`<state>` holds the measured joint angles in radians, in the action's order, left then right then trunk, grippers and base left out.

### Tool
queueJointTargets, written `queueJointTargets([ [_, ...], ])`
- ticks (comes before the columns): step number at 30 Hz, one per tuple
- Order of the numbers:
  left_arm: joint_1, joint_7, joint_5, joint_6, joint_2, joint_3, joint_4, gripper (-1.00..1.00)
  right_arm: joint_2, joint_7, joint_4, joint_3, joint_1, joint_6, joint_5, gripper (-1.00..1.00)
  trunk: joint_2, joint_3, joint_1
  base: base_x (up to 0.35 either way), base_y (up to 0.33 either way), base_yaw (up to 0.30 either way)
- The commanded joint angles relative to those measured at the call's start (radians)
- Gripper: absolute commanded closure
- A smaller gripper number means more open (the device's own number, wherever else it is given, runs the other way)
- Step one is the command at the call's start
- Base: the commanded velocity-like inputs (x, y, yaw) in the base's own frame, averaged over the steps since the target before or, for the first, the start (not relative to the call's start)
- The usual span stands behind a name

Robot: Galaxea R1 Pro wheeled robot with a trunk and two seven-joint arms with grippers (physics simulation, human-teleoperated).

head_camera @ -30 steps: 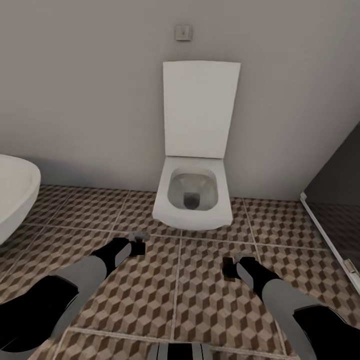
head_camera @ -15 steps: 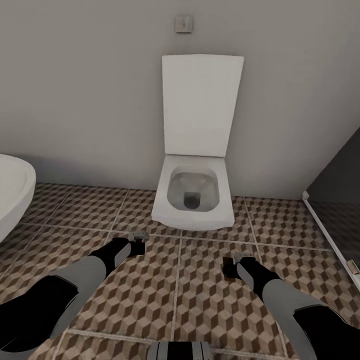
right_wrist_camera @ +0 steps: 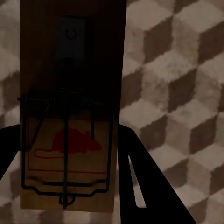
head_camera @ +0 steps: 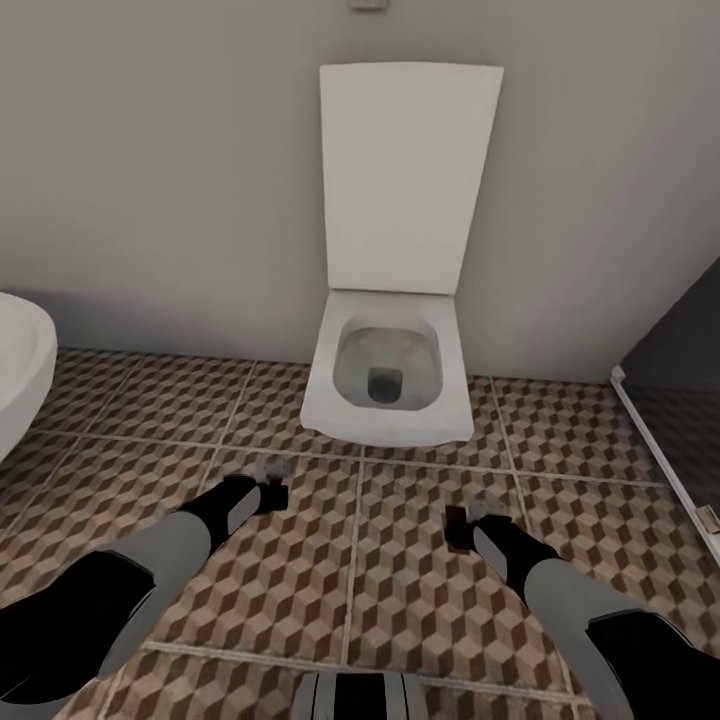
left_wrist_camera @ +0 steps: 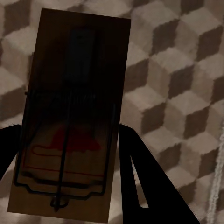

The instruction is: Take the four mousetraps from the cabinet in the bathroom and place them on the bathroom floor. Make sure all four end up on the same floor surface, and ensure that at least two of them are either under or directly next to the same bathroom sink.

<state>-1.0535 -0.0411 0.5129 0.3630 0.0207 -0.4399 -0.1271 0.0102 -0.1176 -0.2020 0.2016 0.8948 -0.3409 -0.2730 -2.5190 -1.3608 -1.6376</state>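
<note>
In the left wrist view a tan wooden mousetrap [left_wrist_camera: 74, 112] with a dark wire bar and a red mouse print sits between the black fingers [left_wrist_camera: 149, 186] of my left gripper [left_wrist_camera: 67, 135], which is shut on it. My right gripper [right_wrist_camera: 65, 135] is likewise shut on a second mousetrap [right_wrist_camera: 72, 93]. In the head view both grippers hang low over the cube-patterned bathroom floor [head_camera: 380, 600], the left gripper [head_camera: 265, 490] and the right gripper [head_camera: 462, 525] side by side in front of the toilet. The cabinet is out of view.
A white toilet [head_camera: 390, 385] with its lid up stands against the grey wall straight ahead. A rounded white sink rim [head_camera: 20, 380] juts in at the left edge. A dark glass panel with a pale frame [head_camera: 665, 450] closes off the right side.
The whole head view has shifted: the toilet looks larger and nearer and the wall plate has slid off the top. Both arms keep the same pose, each still holding its mousetrap.
</note>
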Motion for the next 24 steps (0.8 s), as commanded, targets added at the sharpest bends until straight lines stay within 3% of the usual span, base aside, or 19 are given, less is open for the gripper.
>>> queueJointTargets([
  [1, 0.0, -0.004, 0.007, 0.004, 0.0, -0.008, -0.002, 1.0, 0.001, -0.005, -0.002, 0.008, 0.0, -0.003, -0.014, 1.0, -0.001, -0.005, 0.0, 0.0, 0.0, 0.0],
  [7, 0.0, -0.005, 0.007, 0.001, -0.001, -0.009, -0.001, 1.0, 0.001, -0.005, -0.002, 0.008, 0.0, 0.004, -0.014, 1.0, -0.002, -0.028, -0.003, 0.0, 0.0, 0.0],
  [11, -0.001, -0.002, 0.008, -0.02, 0.0, -0.01, -0.002, 1.0, 0.001, -0.005, -0.002, 0.008, -0.001, 0.006, -0.014, 1.0, -0.002, -0.028, -0.003, 0.0, 0.0, 0.0],
  [18, -0.002, 0.001, 0.007, -0.115, 0.003, -0.011, 0.01, 1.0, 0.001, 0.0, -0.002, 0.009, -0.001, 0.008, -0.014, 1.0, -0.002, -0.028, -0.003, 0.007, 0.0, 0.0],
  [24, -0.002, 0.001, 0.006, -0.144, 0.004, -0.011, 0.033, 1.0, 0.001, 0.015, -0.002, 0.009, -0.001, 0.008, -0.014, 1.0, -0.002, -0.028, -0.003, 0.192, 0.0, 0.0],
])
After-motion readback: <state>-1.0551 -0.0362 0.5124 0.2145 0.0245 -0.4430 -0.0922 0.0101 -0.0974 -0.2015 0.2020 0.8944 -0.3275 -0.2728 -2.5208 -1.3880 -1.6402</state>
